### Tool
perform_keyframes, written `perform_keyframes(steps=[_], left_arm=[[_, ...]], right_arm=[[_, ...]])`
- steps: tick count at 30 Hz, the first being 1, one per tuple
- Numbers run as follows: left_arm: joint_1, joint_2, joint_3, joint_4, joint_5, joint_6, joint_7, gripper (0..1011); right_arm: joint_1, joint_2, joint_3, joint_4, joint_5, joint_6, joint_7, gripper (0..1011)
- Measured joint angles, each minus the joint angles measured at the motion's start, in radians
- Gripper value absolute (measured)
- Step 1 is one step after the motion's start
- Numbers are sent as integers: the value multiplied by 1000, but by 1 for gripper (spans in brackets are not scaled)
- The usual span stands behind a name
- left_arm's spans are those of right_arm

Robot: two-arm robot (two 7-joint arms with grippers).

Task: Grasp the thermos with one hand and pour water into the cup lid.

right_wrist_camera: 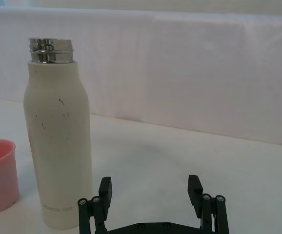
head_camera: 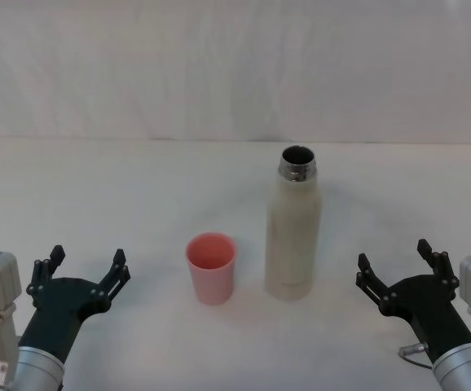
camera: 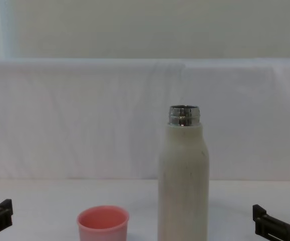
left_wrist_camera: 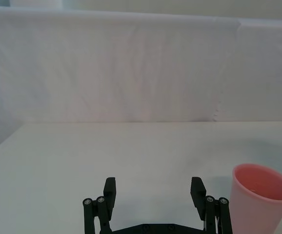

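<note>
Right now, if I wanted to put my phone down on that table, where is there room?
Plenty. The table is bare behind the thermos and cup lid, up to the white backdrop, and between each open gripper and the middle. Crowded spots: the narrow gap between cup lid and thermos, and the near corners where the left gripper and right gripper wait.

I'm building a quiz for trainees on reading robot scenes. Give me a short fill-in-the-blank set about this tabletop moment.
1. The thermos stands upright with its steel neck ____, no cap on it.
2. The pink cup lid stands on the thermos's ____ side, by the robot's own sides.
3. The left gripper and right gripper both have their fingers ____, holding nothing.
4. The thermos is far ____ than the cup lid.

Missing words: open; left; open; taller
</note>
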Motion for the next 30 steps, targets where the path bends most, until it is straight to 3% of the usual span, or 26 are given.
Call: perform_keyframes(steps=[30], left_arm=[[0, 0, 0, 0, 0, 0, 0, 1001]], right_arm=[[0, 0, 0, 0, 0, 0, 0, 1001]])
